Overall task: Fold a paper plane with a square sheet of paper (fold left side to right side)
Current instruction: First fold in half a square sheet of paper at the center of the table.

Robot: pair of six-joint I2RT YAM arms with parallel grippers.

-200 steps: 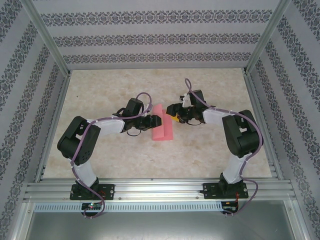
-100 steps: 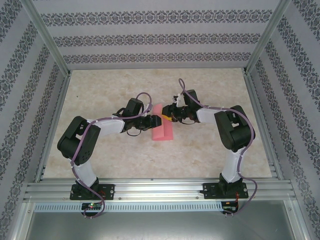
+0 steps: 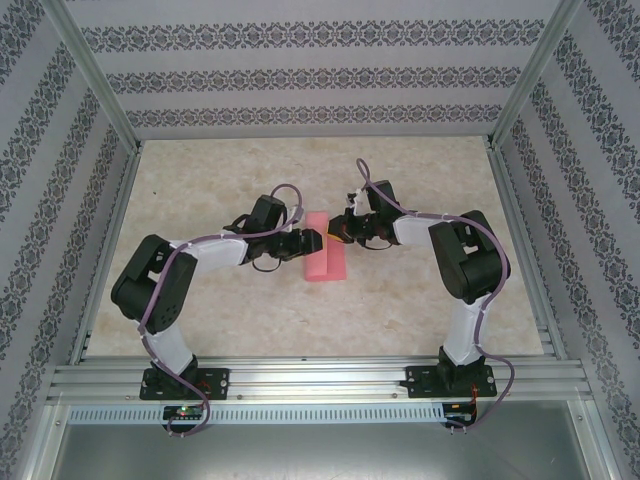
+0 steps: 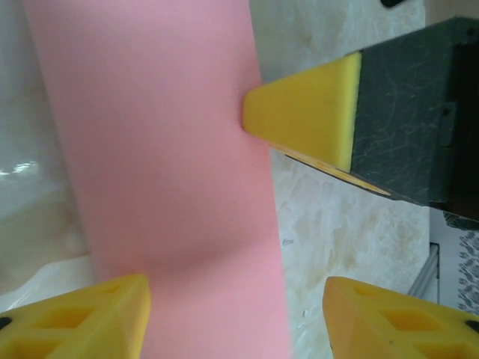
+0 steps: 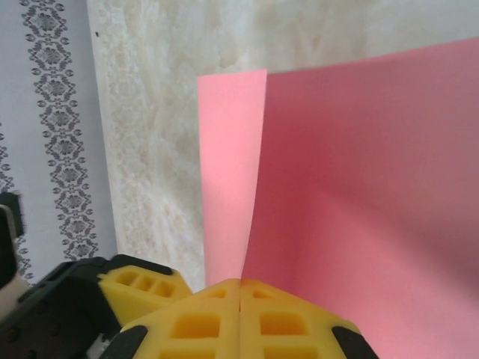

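Pinched thin pink-red square sheet of paper [image 3: 325, 262] at its edge.
Clenched right fingers [image 5: 288, 321] on it for the fold; spread left fingers [image 4: 82, 318] astride, released, likely to steady.

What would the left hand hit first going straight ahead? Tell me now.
The paper: it lies between the left hand's open fingers. Just beyond, probably the right hand's yellow fingertip, though depth is hard to judge.

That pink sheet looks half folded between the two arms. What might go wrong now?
The right fingers are shut on just an edge of the thin pink-red paper sheet; it could slip out or tear. The left fingers stand open over the sheet, so it might slide on the marbled tabletop and crease crooked.
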